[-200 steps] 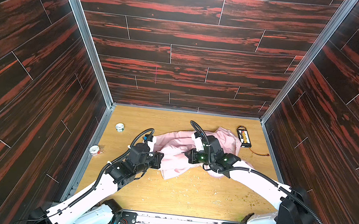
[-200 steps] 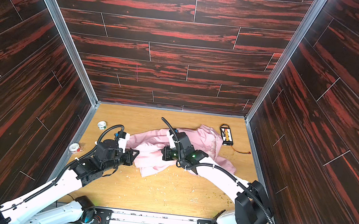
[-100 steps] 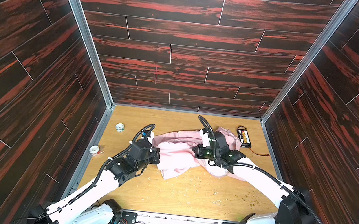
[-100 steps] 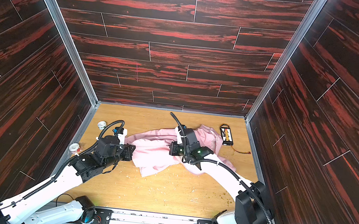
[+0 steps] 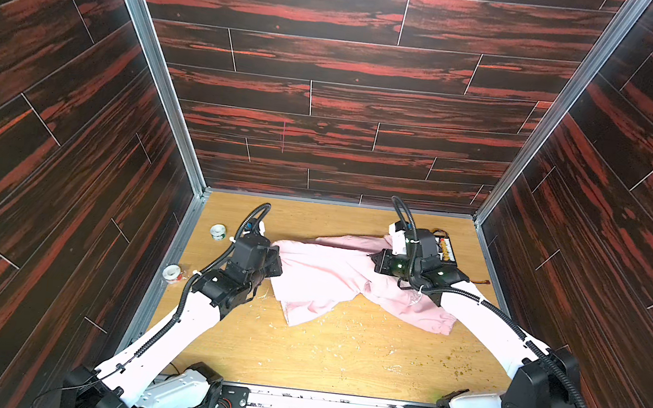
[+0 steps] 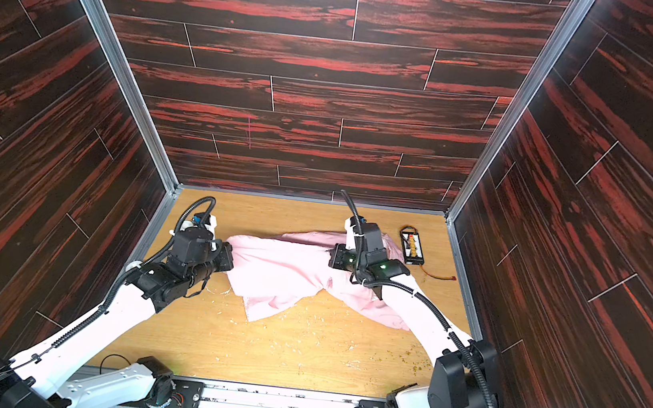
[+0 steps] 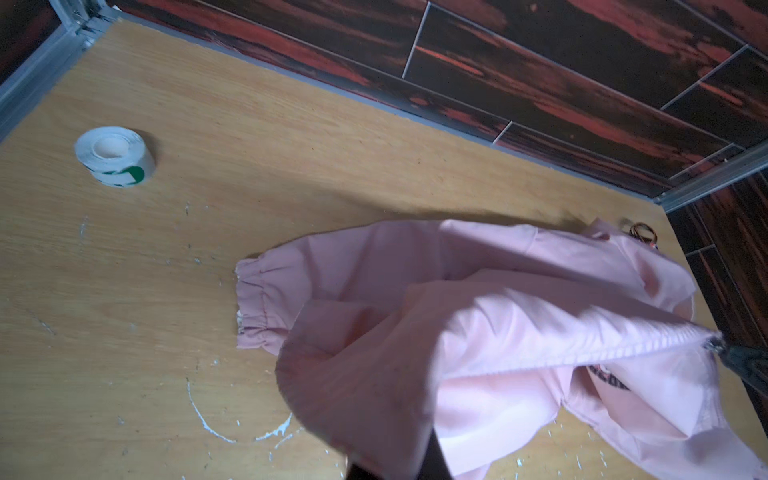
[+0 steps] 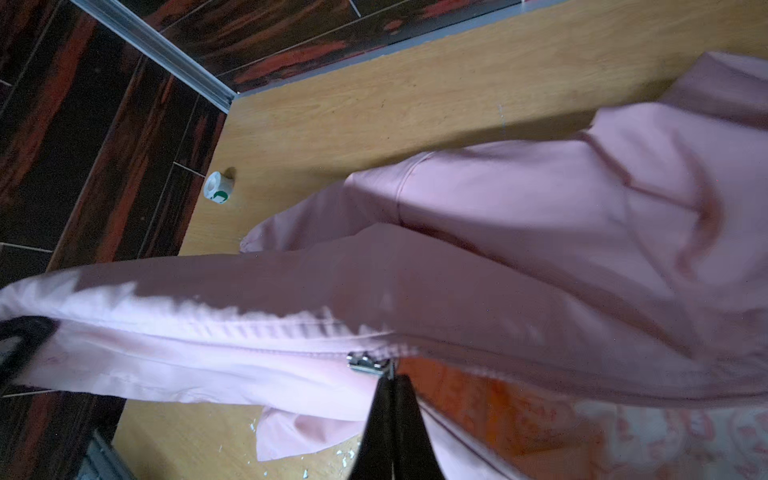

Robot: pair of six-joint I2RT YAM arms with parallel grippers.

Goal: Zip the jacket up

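The pale pink jacket (image 5: 325, 274) (image 6: 279, 269) lies across the middle of the wooden table, with its front edge pulled taut between my two grippers. My left gripper (image 5: 278, 260) (image 6: 231, 259) is shut on the jacket's left end; in the left wrist view the fabric (image 7: 374, 374) drapes over the left gripper (image 7: 395, 457) and hides its fingers. My right gripper (image 5: 376, 263) (image 6: 331, 258) (image 8: 390, 376) is shut on the pull of the metal zipper slider (image 8: 368, 363). An elastic cuff (image 7: 253, 303) rests on the table.
Two tape rolls (image 5: 218, 231) (image 5: 171, 273) sit by the left wall. A black board with connectors (image 5: 445, 250) (image 6: 412, 246) and a red wire lies at the far right. Dark wood-pattern walls close in three sides. White flecks litter the table (image 5: 341, 353).
My right gripper has moved right and farther back with the zipper slider. My left gripper has shifted back and slightly left, and the jacket's front edge has been stretched out between them.
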